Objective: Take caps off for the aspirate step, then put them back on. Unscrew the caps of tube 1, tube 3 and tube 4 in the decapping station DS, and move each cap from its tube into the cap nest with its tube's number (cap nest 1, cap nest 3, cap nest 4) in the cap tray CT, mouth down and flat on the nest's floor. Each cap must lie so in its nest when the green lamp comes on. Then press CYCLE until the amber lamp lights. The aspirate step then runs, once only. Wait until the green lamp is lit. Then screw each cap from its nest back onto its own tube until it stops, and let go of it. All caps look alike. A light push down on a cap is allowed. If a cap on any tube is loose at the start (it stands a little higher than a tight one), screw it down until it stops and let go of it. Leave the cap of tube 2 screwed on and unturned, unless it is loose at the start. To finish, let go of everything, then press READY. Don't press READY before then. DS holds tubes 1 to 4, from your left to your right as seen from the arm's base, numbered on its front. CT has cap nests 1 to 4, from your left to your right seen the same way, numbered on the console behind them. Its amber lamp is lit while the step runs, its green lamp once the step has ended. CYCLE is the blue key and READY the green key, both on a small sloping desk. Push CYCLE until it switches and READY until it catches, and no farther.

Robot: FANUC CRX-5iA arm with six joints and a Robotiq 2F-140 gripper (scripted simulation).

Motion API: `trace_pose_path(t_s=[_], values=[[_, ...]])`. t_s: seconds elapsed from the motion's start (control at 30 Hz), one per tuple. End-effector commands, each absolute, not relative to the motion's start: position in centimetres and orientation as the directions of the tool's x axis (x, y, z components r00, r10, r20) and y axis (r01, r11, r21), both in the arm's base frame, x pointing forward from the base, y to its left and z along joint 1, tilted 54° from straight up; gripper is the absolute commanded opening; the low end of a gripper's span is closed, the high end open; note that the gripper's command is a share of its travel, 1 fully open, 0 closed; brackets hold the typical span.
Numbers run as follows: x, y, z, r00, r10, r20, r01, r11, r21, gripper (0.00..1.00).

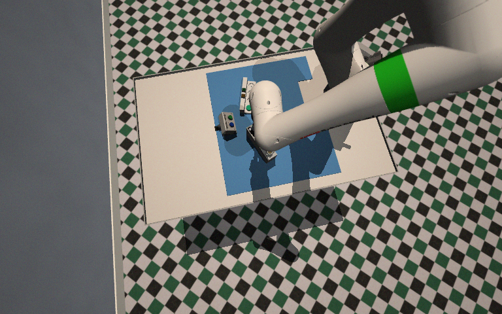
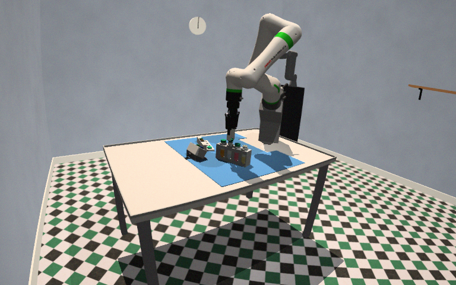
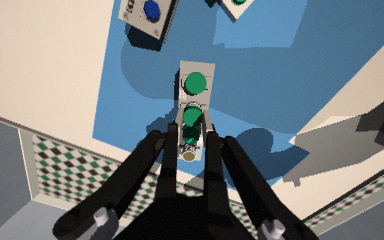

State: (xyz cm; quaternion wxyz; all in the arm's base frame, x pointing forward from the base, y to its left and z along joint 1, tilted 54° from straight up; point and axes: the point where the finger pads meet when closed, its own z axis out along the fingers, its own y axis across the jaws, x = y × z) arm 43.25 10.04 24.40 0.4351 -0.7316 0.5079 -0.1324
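Note:
The decapping station (image 3: 194,112) (image 2: 233,154) stands on the blue mat. Tube 1 (image 3: 188,156) at its near end in the wrist view is open, with no cap; it also shows in the top view (image 1: 272,152). Tube 2's green cap (image 3: 190,135) sits in shadow under my fingers. My gripper (image 3: 193,116) (image 2: 230,136) points straight down and is shut on tube 3's green cap (image 3: 192,116), which is still at its tube. Tube 4's cap (image 3: 195,82) is on its tube. One green cap (image 1: 248,107) lies in the cap tray (image 1: 244,96), at the nest 1 end.
The sloping key desk (image 1: 227,123) with the green key (image 1: 230,117) and the blue key (image 3: 151,8) stands left of the station. The arm hides most of the station and part of the tray in the top view. The console lamps look unlit.

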Motion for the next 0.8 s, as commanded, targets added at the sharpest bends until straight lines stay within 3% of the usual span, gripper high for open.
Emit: trace_pose_path(t_s=[0.0, 0.23, 0.33, 0.77], values=[[42.8, 9.7, 24.8, 0.449, -0.858, -0.249, -0.628, -0.105, -0.771, 0.0], [42.1, 9.1, 25.5, 0.449, -0.858, -0.249, -0.628, -0.105, -0.771, 0.0], [42.4, 7.0, 24.1, 0.591, -0.805, -0.05, -0.497, -0.314, -0.809, 0.0], [43.0, 3.6, 21.9, 0.741, -0.609, 0.281, -0.216, -0.613, -0.76, 0.0]])
